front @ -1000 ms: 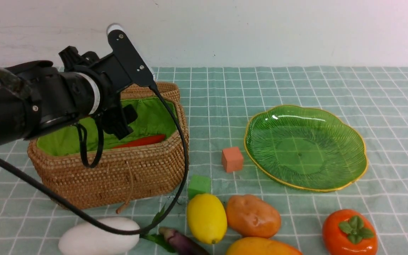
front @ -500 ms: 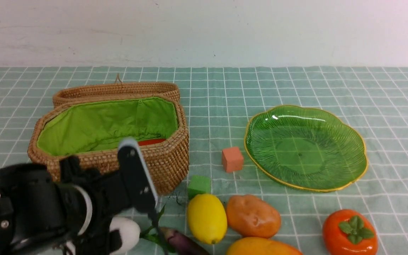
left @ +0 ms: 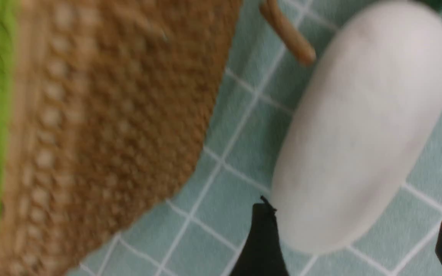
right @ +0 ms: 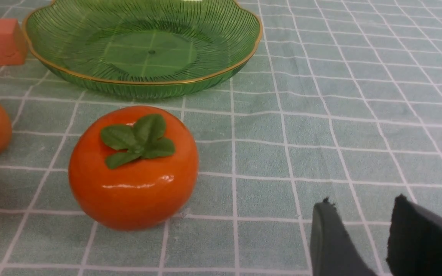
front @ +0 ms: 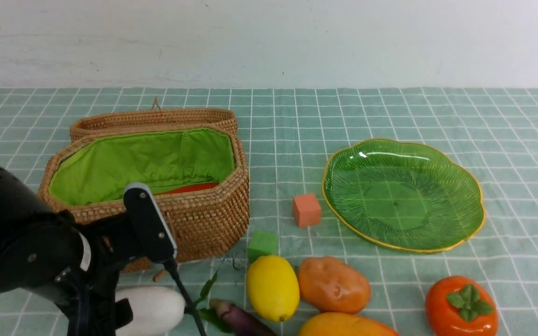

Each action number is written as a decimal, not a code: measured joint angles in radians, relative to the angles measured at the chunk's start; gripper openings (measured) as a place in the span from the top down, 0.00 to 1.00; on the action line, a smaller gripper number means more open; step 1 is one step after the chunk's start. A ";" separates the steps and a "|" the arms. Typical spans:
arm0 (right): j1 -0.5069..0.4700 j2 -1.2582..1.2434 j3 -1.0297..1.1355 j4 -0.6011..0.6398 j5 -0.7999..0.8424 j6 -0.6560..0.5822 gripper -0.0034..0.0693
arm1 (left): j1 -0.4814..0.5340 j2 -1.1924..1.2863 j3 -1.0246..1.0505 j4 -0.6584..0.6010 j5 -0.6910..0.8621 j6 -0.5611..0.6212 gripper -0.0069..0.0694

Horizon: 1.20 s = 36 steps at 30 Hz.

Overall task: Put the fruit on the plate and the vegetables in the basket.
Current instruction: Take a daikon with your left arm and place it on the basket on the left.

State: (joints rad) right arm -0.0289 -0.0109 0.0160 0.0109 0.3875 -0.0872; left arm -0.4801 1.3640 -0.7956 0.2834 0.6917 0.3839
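My left gripper is spread wide around the radish end, beside the basket. My right gripper has a narrow gap, holding nothing, near the persimmon.

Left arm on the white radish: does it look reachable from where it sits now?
Probably yes. The left gripper is open over the radish, its fingers either side of one end with nothing between. The basket wall is close beside the radish but apart from it, so it shouldn't block the descent.

Left hand spread, right hand ajar
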 joint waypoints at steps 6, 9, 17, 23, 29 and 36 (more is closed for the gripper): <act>0.000 0.000 0.000 0.000 0.000 0.000 0.62 | 0.000 0.119 -0.033 -0.066 0.003 0.066 0.18; 0.000 0.000 0.000 0.000 0.000 0.000 0.62 | 0.000 0.187 -0.034 -0.068 -0.021 0.081 0.18; 0.000 0.000 0.000 0.000 0.000 0.000 0.62 | 0.000 0.278 -0.041 -0.078 -0.054 0.080 0.23; 0.000 0.000 0.000 0.000 0.000 0.000 0.62 | 0.000 0.232 -0.058 -0.082 -0.015 0.070 0.24; 0.000 0.000 0.000 0.000 0.000 0.000 0.62 | 0.000 0.059 -0.075 -0.078 0.086 0.100 0.24; 0.000 0.000 0.000 0.000 0.000 0.000 0.62 | 0.000 -0.119 -0.158 0.158 0.051 0.025 0.24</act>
State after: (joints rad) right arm -0.0289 -0.0109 0.0160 0.0109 0.3875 -0.0872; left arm -0.4801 1.2451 -0.9535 0.4415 0.7425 0.4090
